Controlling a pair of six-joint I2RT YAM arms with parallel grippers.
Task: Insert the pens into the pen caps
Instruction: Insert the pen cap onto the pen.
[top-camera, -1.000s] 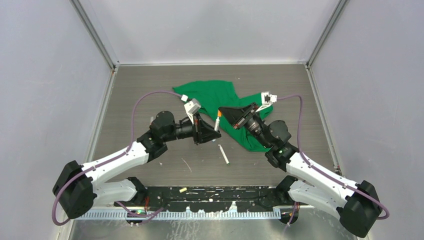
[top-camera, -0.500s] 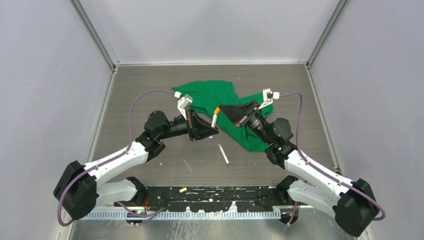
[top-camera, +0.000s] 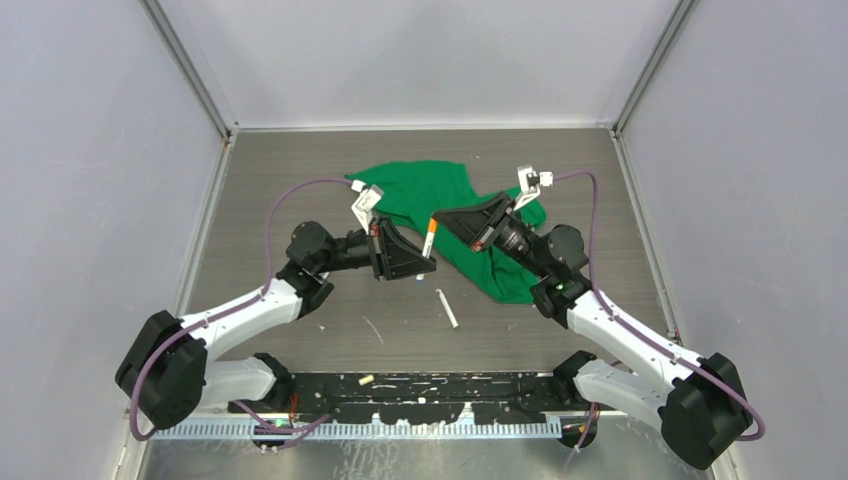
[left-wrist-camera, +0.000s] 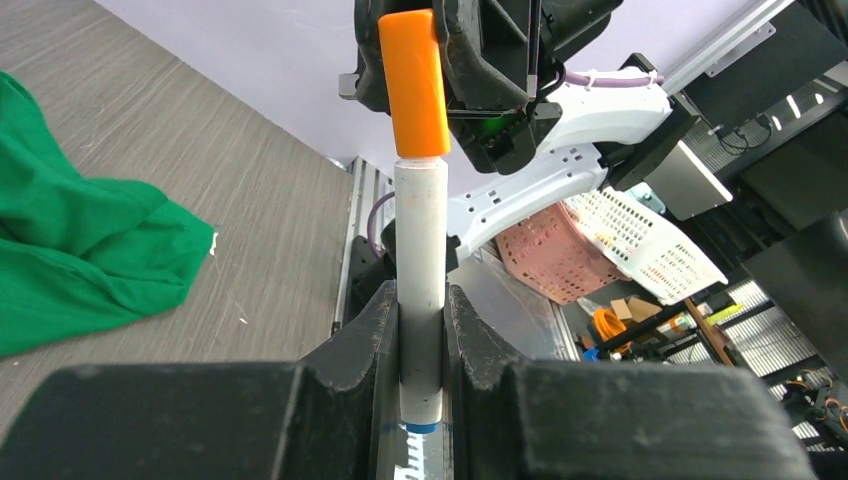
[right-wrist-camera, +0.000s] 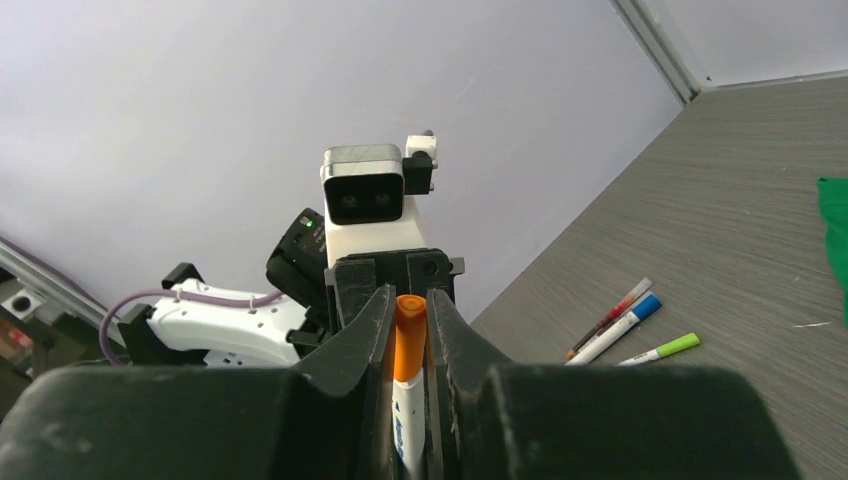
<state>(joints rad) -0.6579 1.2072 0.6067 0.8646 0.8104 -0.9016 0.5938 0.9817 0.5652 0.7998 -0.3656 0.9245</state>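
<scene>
My left gripper (left-wrist-camera: 421, 300) clamps the white barrel of a pen (left-wrist-camera: 420, 240) raised above the table (top-camera: 300, 180); my right gripper (right-wrist-camera: 408, 305) is pinched tight on the orange cap (left-wrist-camera: 413, 85) fitted over its end. A second pen (top-camera: 446, 308) lies on the table beneath.

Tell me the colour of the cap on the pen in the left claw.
Orange. The cap on the pen shows best in the left wrist view.
</scene>
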